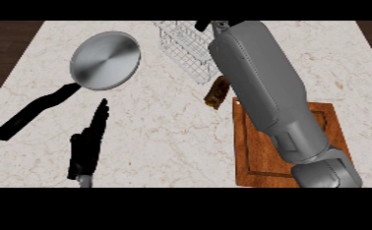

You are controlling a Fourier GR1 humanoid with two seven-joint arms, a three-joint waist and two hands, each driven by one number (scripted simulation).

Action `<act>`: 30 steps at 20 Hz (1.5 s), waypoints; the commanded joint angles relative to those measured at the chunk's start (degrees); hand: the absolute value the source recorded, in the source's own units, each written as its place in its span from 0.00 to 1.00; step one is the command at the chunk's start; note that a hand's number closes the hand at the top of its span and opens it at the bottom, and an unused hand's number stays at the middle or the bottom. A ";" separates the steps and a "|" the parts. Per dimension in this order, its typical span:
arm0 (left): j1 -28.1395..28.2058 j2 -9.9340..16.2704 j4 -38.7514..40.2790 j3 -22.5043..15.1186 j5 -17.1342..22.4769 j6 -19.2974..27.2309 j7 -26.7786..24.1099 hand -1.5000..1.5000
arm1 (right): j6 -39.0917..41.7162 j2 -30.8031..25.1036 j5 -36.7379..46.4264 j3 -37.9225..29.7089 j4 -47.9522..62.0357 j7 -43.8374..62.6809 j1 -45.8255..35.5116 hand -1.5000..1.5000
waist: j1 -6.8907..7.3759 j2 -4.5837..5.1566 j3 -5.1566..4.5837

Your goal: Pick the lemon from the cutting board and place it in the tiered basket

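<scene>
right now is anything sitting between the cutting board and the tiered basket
Yes. A small brown object lies on the counter between the cutting board and the tiered basket. The right forearm stretches over both, with its hand at the basket. The lemon is not visible.

The tabletop [181,135] looks like veined pale marble. The pan [106,60] is brushed metal, the basket [185,44] thin wire. The cutting board [254,165] is glossy wood.
</scene>
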 commanded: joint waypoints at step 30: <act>6.42 -0.75 -1.63 3.10 0.00 3.64 2.17 0.50 | -33.15 -2.85 2.50 -9.17 -31.11 6.93 18.74 0.00 | -8.92 -2.98 -0.14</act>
